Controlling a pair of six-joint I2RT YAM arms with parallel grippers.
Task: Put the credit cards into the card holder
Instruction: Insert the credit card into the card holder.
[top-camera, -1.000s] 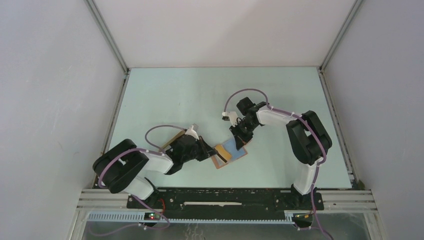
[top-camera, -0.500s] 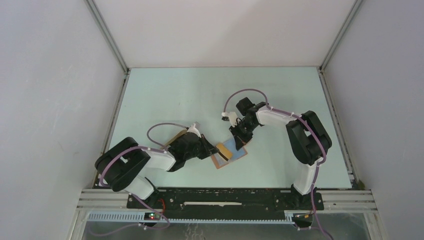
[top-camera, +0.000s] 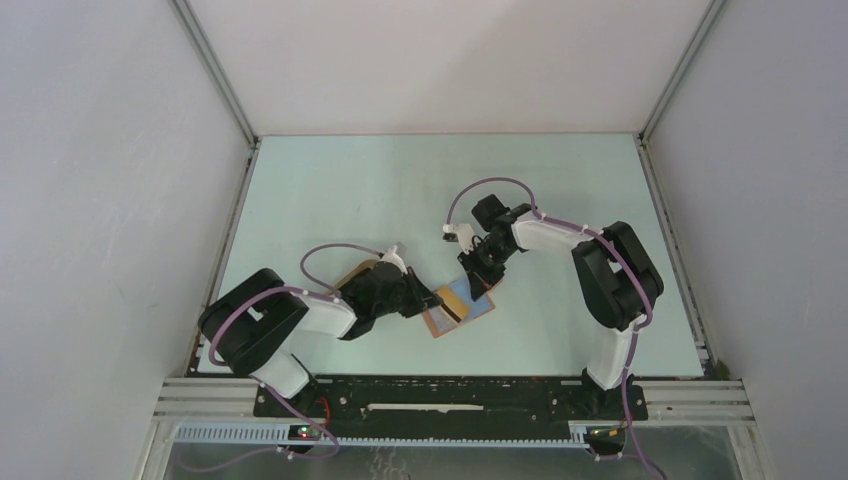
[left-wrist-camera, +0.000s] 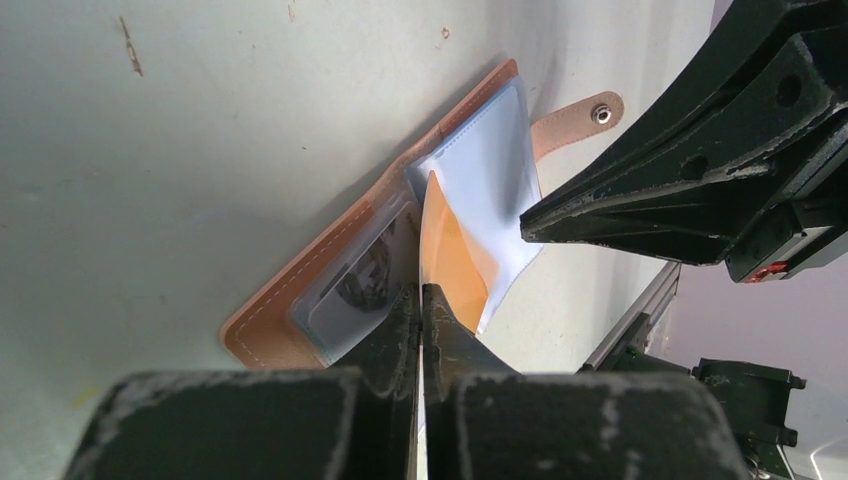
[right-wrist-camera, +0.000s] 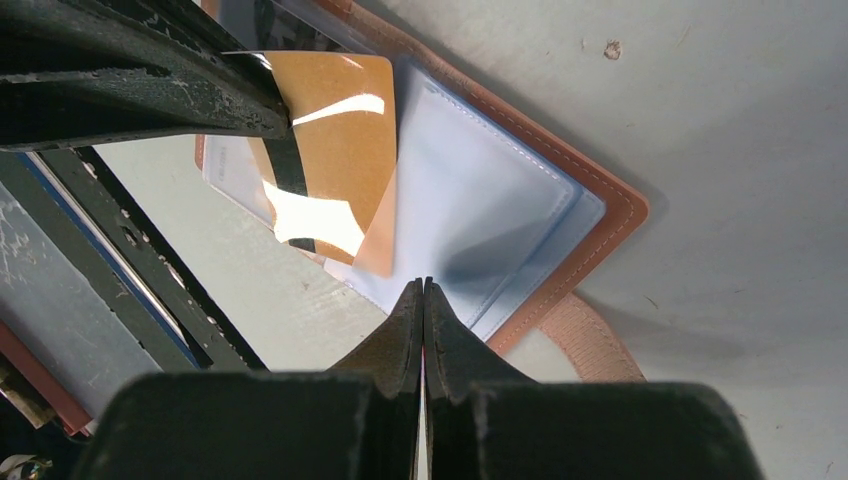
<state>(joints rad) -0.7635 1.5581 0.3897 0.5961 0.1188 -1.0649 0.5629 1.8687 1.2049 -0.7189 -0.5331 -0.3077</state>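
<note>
The card holder (top-camera: 470, 312) lies open on the table, brown leather outside (left-wrist-camera: 262, 318) with grey-blue slots (right-wrist-camera: 480, 200) inside. My left gripper (left-wrist-camera: 421, 290) is shut on an orange credit card (left-wrist-camera: 450, 245). It holds that card on edge over the holder's fold, at the slots. The card's glossy face (right-wrist-camera: 340, 130) shows in the right wrist view. Another card (left-wrist-camera: 350, 285) sits in a slot on the holder's left half. My right gripper (right-wrist-camera: 422, 283) is shut, its tips resting on the near edge of the blue slot pages.
The holder's snap strap (left-wrist-camera: 590, 112) sticks out on the right side. A tan object (top-camera: 352, 273) lies partly hidden under my left arm. The metal frame rail (top-camera: 450, 385) runs along the table's near edge, and white walls enclose the other sides.
My left arm has moved right, carrying the orange card further over the open holder. The right arm has stayed where it was.
</note>
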